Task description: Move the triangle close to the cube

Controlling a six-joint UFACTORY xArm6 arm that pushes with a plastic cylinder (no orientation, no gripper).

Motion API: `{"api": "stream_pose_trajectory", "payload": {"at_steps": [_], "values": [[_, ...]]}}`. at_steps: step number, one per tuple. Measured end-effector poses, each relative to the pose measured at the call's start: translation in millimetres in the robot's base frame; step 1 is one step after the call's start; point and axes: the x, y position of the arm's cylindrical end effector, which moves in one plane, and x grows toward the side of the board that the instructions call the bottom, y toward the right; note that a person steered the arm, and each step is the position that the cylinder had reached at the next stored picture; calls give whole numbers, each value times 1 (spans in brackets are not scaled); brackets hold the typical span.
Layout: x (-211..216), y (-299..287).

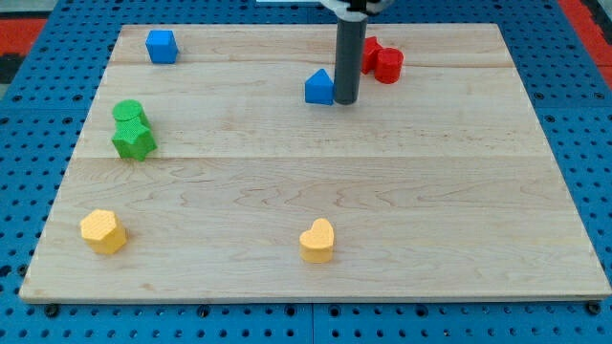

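The blue triangle block (318, 87) lies near the view's top centre of the wooden board. The blue cube (162, 46) sits at the view's top left, far from the triangle. My tip (346, 100) is the lower end of the dark rod, standing just to the right of the blue triangle, touching or almost touching its right side.
Two red blocks (382, 62) lie right behind the rod, at its upper right. Two green blocks (132, 129) sit stacked close together at the left. A yellow block (102, 230) lies at bottom left and a yellow heart (317, 240) at bottom centre. The board's edge (306, 298) borders blue pegboard.
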Motion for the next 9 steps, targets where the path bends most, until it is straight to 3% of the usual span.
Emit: {"api": "stream_pose_trajectory", "payload": {"at_steps": [2, 6, 9], "values": [[-65, -105], [-69, -11], [-65, -2]]}}
